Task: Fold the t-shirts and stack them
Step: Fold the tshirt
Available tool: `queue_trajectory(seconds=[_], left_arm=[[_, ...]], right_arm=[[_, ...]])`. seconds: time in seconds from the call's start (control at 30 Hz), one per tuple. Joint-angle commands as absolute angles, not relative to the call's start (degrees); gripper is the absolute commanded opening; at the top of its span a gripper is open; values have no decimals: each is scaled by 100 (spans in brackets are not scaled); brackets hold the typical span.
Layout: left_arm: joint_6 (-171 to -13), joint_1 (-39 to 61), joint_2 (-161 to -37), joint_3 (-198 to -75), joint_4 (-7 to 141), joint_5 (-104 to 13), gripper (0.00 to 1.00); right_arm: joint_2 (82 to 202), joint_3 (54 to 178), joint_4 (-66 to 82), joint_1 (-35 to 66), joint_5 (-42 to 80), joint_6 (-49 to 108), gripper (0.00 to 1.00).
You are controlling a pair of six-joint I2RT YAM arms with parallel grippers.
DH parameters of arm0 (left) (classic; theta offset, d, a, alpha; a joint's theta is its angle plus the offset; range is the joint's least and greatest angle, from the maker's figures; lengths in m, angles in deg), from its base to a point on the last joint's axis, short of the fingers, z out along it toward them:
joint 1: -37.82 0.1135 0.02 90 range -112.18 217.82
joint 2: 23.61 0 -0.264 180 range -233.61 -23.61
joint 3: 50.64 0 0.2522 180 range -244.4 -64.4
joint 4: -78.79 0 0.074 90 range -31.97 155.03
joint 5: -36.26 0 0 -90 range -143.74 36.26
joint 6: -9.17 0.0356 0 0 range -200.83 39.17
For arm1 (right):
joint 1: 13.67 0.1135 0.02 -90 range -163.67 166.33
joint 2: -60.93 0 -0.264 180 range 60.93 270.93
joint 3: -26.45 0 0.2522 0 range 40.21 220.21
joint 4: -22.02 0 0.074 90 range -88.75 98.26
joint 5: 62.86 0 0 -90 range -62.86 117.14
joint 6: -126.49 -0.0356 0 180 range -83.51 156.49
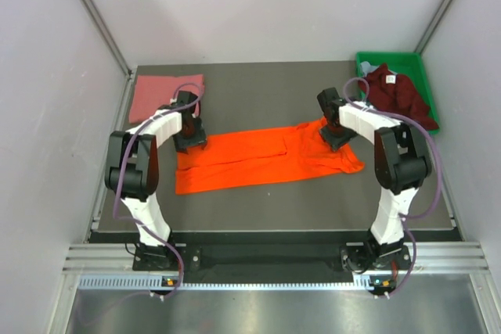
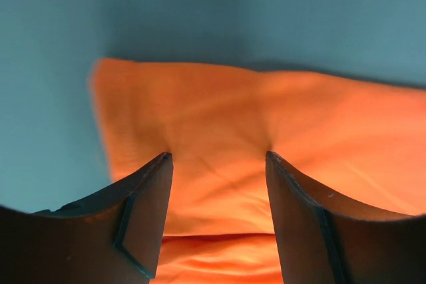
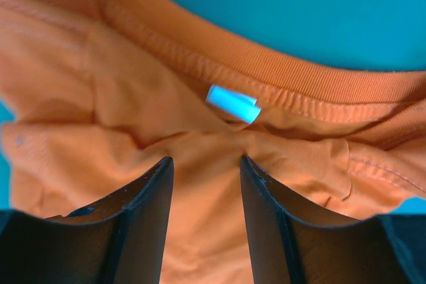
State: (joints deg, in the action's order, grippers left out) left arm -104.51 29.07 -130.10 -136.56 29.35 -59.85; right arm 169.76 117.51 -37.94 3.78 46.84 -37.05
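Observation:
The bright orange t-shirt (image 1: 266, 158) lies across the middle of the table as a long folded strip. My left gripper (image 1: 190, 142) is down on its left end. In the left wrist view this gripper (image 2: 218, 156) is open, with both tips pressed into the orange cloth (image 2: 219, 111) near a corner. My right gripper (image 1: 335, 140) rests on the shirt's right end, by the neck. In the right wrist view it (image 3: 205, 159) is also open, just below the ribbed collar (image 3: 279, 74) and a pale blue label (image 3: 231, 103). A salmon pink t-shirt (image 1: 160, 93) lies folded at the back left.
A green plastic bin (image 1: 368, 60) stands at the back right, with a dark maroon t-shirt (image 1: 399, 93) heaped in it and spilling over its front. White walls close in the table on the left, right and back.

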Motion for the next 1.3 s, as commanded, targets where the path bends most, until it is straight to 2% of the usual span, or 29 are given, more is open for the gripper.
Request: queue_trajectory(seconds=[0.0, 0.2, 0.37, 0.63, 0.83, 1.07, 1.27], left_arm=[[-10684, 3088, -12881, -13516, 2820, -6517, 63], [-10798, 3176, -12960, -13296, 2750, -6534, 63], [-11061, 3185, -12891, -13059, 2723, -6816, 63], [-11492, 3229, -12495, -12505, 2864, -6377, 62], [-11598, 3229, -12038, -12688, 2724, -6244, 62], [-11019, 3325, -11984, -13251, 2503, -7308, 64], [-10184, 3483, -12134, -13190, 3013, -6396, 60]], right_arm=[[17184, 11756, -3762, 268, 5130, -3989, 46], [17114, 11290, -3288, -57, 5148, -3805, 46], [17184, 11544, -3051, -75, 5157, -3270, 45], [17641, 12027, -2629, -75, 5157, -2496, 43], [17984, 12606, -2427, -75, 5104, -1863, 42], [18090, 12977, -2251, -67, 4868, -1292, 42], [17792, 12907, -1812, -5, 4261, -817, 43]])
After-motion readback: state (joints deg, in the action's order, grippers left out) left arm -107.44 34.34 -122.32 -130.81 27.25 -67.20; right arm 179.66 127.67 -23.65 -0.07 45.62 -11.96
